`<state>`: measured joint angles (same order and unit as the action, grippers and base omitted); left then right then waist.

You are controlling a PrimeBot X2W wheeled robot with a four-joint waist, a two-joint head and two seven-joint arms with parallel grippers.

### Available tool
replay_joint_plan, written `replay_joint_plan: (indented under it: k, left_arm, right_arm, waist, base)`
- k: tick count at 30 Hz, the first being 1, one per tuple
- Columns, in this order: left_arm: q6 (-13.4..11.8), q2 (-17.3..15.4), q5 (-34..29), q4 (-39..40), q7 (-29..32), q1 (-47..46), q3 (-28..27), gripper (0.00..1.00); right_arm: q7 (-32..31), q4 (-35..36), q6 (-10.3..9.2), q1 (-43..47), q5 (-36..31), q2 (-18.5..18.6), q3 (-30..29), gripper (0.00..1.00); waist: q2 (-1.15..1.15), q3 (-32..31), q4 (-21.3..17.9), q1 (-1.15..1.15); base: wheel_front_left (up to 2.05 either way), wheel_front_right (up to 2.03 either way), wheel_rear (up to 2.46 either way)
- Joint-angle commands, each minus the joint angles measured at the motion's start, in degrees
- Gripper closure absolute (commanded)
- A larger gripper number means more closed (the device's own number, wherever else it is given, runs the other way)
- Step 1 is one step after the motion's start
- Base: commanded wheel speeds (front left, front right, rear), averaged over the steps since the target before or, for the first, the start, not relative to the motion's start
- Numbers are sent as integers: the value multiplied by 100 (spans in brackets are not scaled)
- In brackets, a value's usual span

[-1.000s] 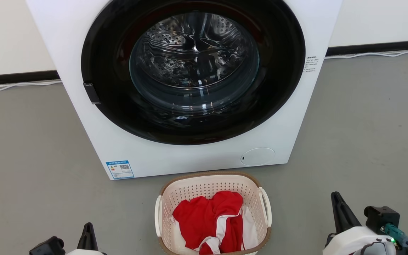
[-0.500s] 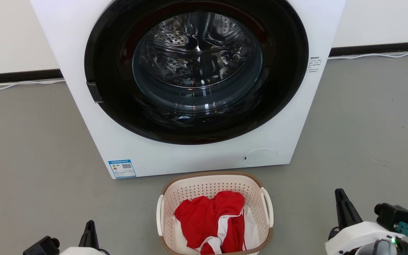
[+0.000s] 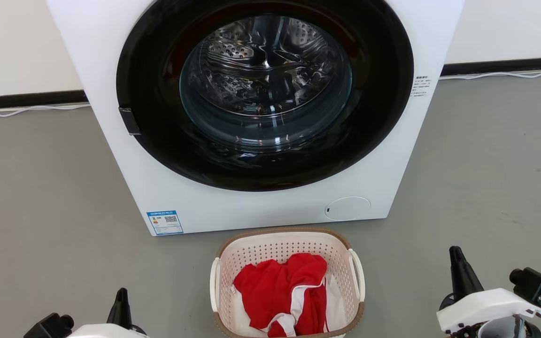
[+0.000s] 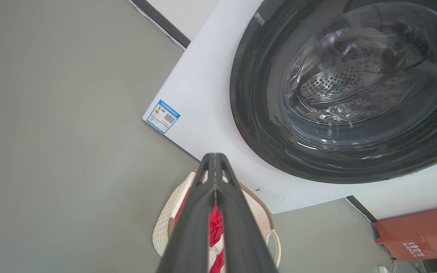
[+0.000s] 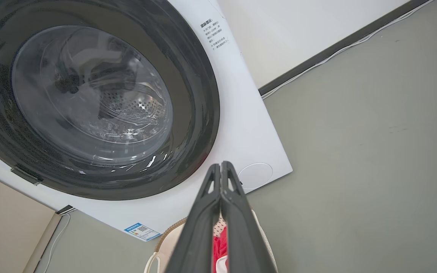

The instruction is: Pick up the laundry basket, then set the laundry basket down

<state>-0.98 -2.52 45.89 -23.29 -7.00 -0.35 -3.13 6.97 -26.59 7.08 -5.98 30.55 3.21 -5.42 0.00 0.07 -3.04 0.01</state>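
The left gripper (image 4: 214, 161) and right gripper (image 5: 221, 167) have their fingers pressed together, empty. Between them, the cream perforated plastic laundry basket (image 3: 251, 251) holds red-and-white clothing (image 3: 280, 286). Its near rim is cut off, and it stands on the grey floor (image 3: 40, 211) before the white washing machine (image 3: 261, 209). The left wrist view adds an orange-red crate (image 4: 419, 235).

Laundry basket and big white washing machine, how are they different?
The small cream-white perforated plastic laundry basket is far smaller than the big white box-shaped washing machine behind it. The laundry basket opens upward; the washing machine has a round dark glass door on its front. The laundry basket holds red and white cloth; the washing machine's drum looks empty. Both stand on the grey floor.
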Motion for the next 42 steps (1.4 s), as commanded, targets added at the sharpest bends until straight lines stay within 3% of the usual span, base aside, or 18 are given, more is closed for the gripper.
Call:
replay_joint_plan:
  k: [1, 42]
  left_arm:
    - [68, -60, 145, 188, 37, -269, -90, 100]
    - [468, -48, 2447, 565, 713, -431, -220, 100]
  right_arm:
    - [-64, 209, 15, -117, 205, 41, 23, 100]
    - [-724, 747, 28, -67, 3265, 3, -47, 100]
  waist:
    - [0, 0, 5, -1]
    - [0, 6, 158, -1]
  base:
    - [0, 0, 0]
    - [0, 0, 0]
